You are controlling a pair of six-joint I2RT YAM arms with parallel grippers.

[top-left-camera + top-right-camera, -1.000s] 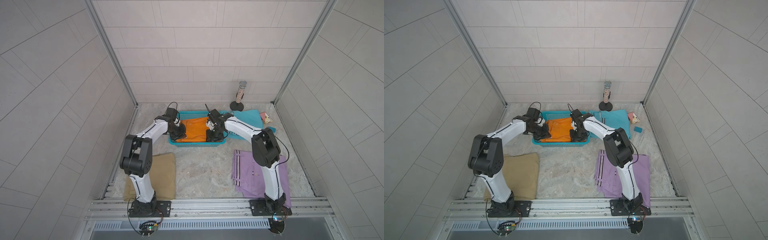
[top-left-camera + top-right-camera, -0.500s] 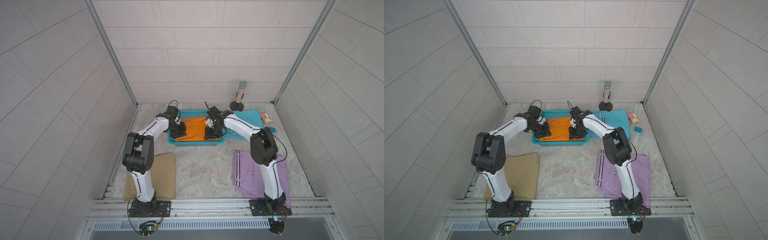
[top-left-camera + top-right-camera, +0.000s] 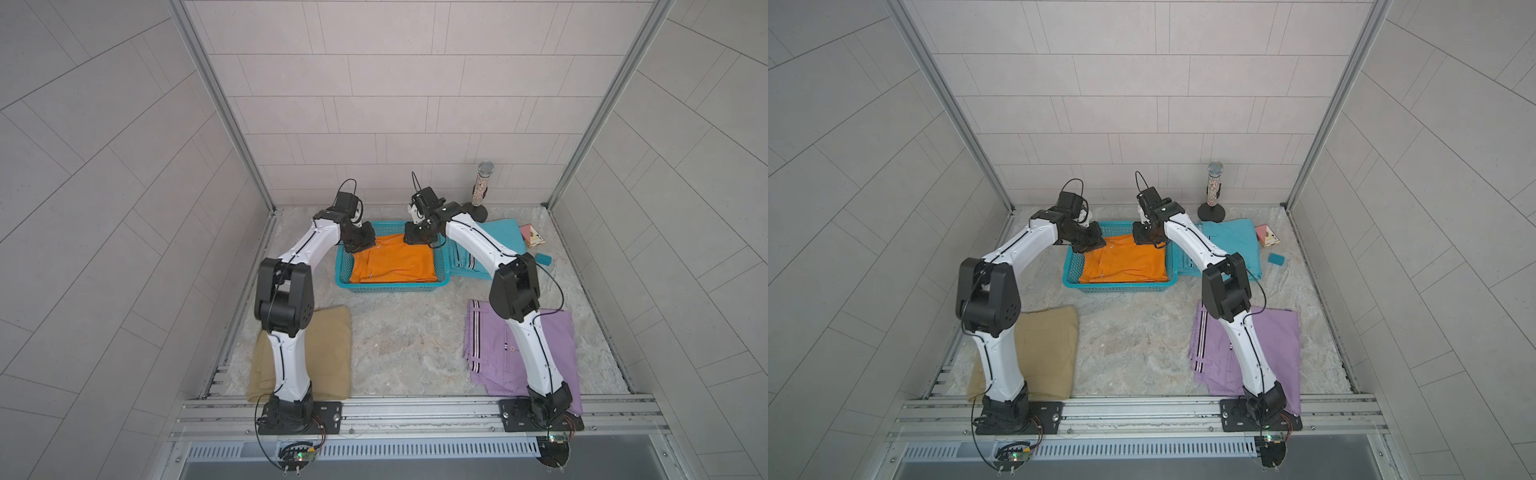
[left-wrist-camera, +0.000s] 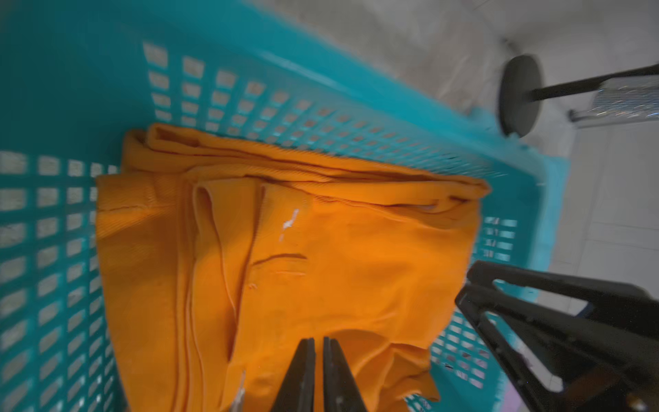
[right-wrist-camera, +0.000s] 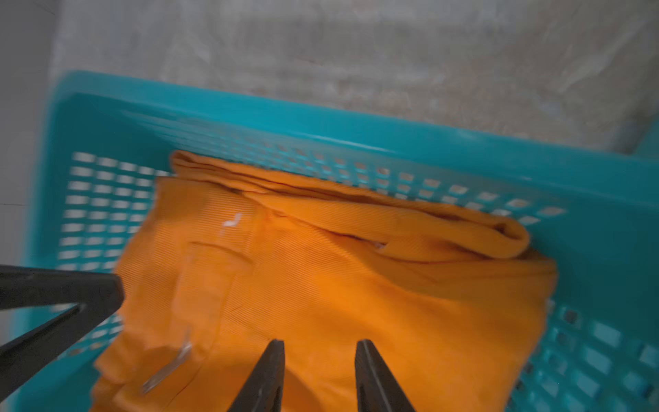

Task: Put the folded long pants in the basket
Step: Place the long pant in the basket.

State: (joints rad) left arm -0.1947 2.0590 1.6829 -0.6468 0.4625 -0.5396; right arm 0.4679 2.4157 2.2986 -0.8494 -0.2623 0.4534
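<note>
The orange folded long pants lie in the turquoise basket, a little rumpled at the far edge. My left gripper hangs just over their far left corner, its jaws parted by a narrow slit with nothing in them. Over the far right corner my right gripper is open and holds nothing. Tan pants, lilac pants and turquoise pants lie on the table.
A glittery microphone on a black stand is at the back right. A pink card and a small teal block lie beside the turquoise pants. The cell walls close in the back and both sides.
My left jaws have parted slightly and let go of the orange pants. Both grippers have drawn back toward the basket's far edge. The orange pants stay in the basket.
</note>
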